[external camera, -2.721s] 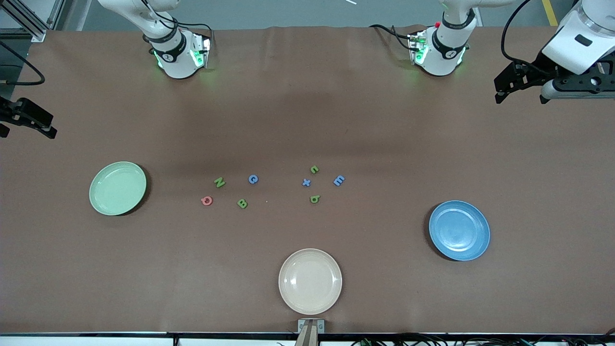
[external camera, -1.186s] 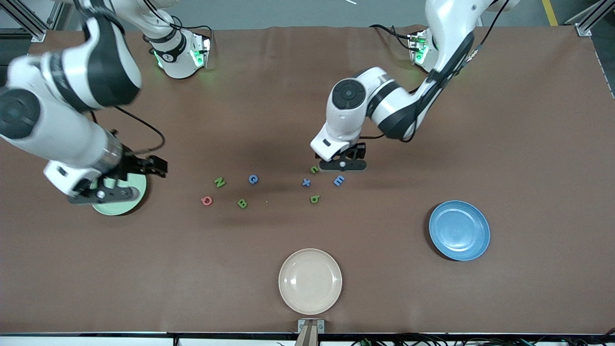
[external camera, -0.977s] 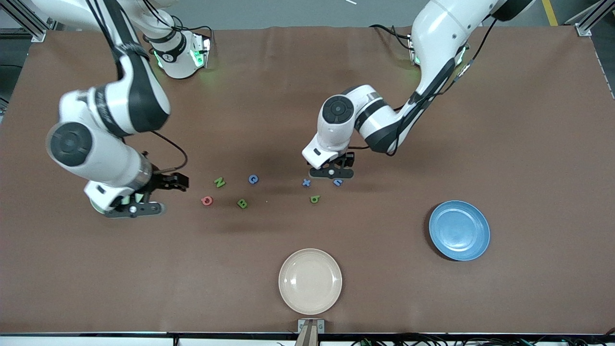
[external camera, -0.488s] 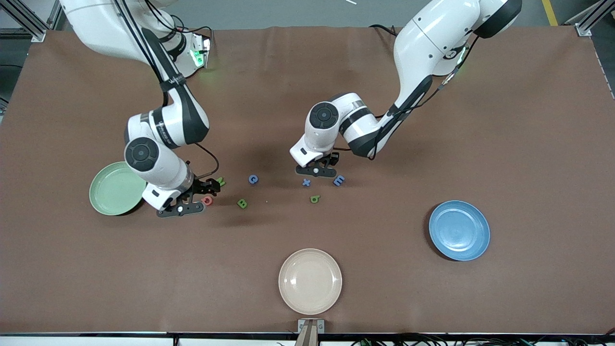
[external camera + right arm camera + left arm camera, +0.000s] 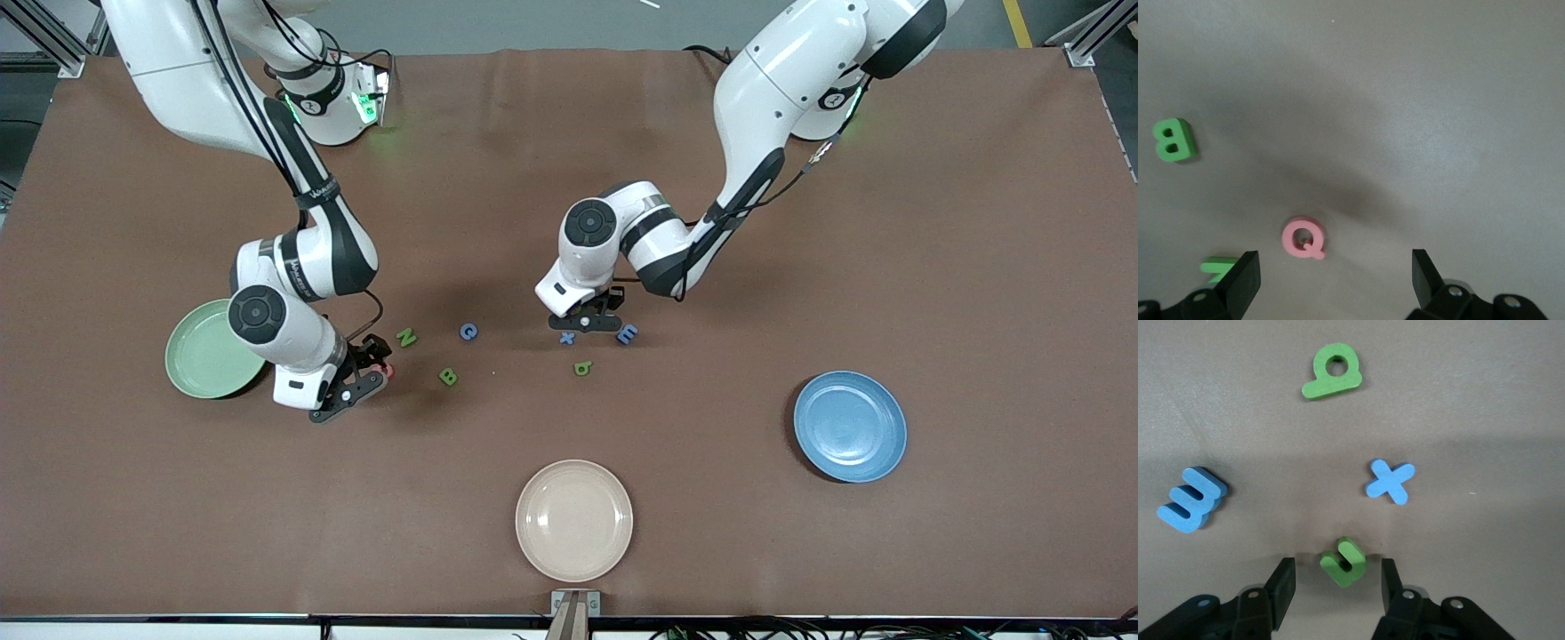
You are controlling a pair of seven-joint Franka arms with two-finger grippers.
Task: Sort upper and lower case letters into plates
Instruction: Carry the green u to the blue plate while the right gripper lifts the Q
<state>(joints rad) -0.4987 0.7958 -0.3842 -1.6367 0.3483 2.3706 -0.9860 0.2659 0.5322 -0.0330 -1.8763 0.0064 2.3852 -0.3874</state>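
The letters (image 5: pixel 449 377) lie mid-table between the two plates (image 5: pixel 213 348), with a third plate (image 5: pixel 574 520) nearer the camera.

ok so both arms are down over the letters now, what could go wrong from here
Two risks. The left gripper is open around the small green curved letter, with the blue x close by; closing off-centre could push the letter aside or nudge the x. The right gripper is open wide with the pink Q well off-centre and the green N at one finger, so it may catch the wrong letter.
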